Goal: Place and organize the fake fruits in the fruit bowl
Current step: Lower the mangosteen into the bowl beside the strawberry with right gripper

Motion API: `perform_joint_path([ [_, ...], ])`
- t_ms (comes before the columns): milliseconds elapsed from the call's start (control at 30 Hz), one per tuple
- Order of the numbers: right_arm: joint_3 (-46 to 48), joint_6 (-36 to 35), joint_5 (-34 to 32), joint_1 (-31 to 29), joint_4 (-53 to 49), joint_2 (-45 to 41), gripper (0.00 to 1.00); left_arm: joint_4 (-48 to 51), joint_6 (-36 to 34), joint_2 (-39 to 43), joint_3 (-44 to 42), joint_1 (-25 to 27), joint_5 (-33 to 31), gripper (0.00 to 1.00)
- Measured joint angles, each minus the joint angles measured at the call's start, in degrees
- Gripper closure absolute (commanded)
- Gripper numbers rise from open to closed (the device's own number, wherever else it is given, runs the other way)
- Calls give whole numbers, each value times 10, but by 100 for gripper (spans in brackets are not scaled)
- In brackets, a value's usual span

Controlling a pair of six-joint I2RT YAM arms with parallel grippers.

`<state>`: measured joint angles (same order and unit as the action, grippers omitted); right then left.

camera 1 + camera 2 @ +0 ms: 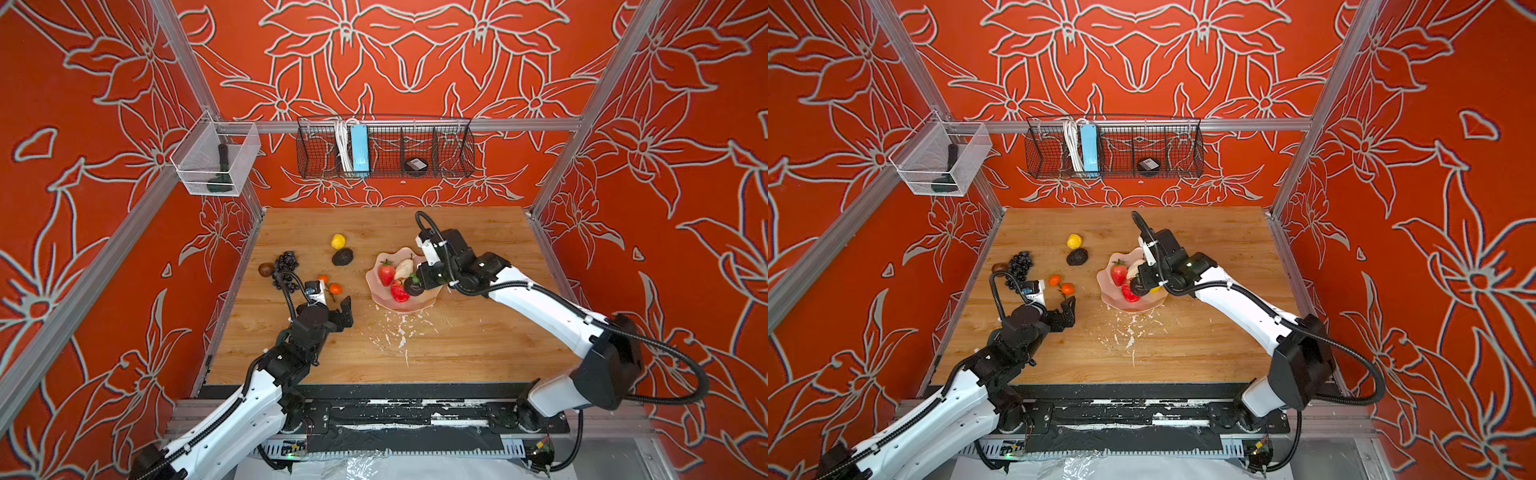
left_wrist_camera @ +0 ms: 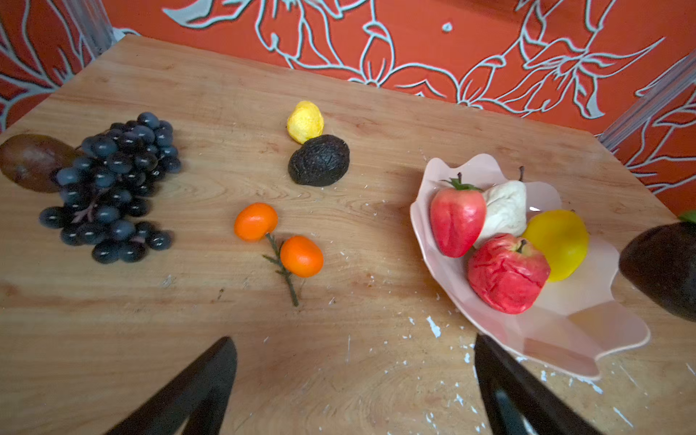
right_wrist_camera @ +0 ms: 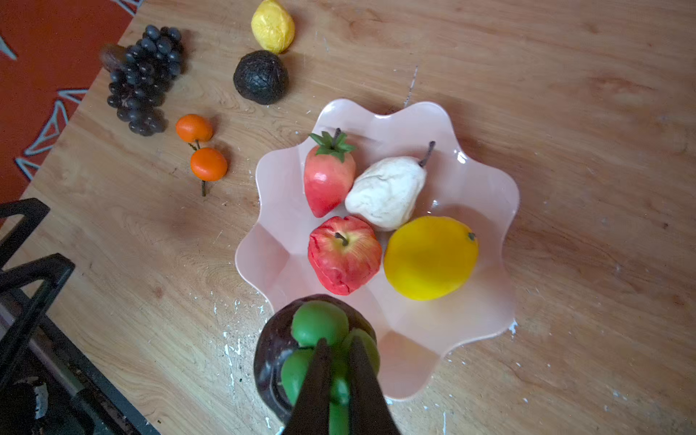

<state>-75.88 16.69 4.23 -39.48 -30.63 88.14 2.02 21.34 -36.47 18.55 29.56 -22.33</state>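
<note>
L gripper [image 2: 354, 341] is wide open and empty, low over the table [image 2: 395, 113]. Oranges [image 2: 256, 222], a pair on one twig, lie just ahead of it. Grapes [image 2: 113, 188], w/ a brown fruit [image 2: 30, 162] against them, sit further off on its outer side. Lemon [image 2: 305, 120] and avocado [image 2: 320, 160], touching, lie beyond the oranges. None of these is in the bowl yet.

Bowl [image 3: 486, 169] sits on the L gripper's inner side, apart from it, and right under the R gripper [image 3: 341, 341]. That one is narrow, pinched on the green cap of a dark fruit [image 3: 271, 350] over the bowl's near rim. Can't tell if the fruit touches the bowl.

Step, as I read it: R arm is putting the dark fruit in. Nxt: carry it inward past the rim, lower, let go. L arm's likely nxt pick is the oranges; grip a fruit, not the twig.

Room: grapes and brown fruit are near the table's L edge and wall, tight for wide fingers. Mid table btw the grippers is open. Strawberry [image 3: 327, 184], pear [image 3: 388, 192], apple [image 3: 344, 256] and yellow fruit [image 3: 429, 258] fill the bowl's far half. The apple lies just ahead of the R gripper. Rim is raised and wavy, so a release on it prob rolls the fruit out.
</note>
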Motion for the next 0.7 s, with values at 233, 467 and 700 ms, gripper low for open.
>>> perform_joint_path([
  [233,-78,-16,-4,-45,-5,96,98,9,7,47,-25,-3,-6,2],
  [467,-161,-33,-6,-57,-19,182,98,12,8,52,-26,-4,-5,2],
  [700,-215,-48,-26,-61,-39,248,99,14,7,54,-26,-4,-5,2],
])
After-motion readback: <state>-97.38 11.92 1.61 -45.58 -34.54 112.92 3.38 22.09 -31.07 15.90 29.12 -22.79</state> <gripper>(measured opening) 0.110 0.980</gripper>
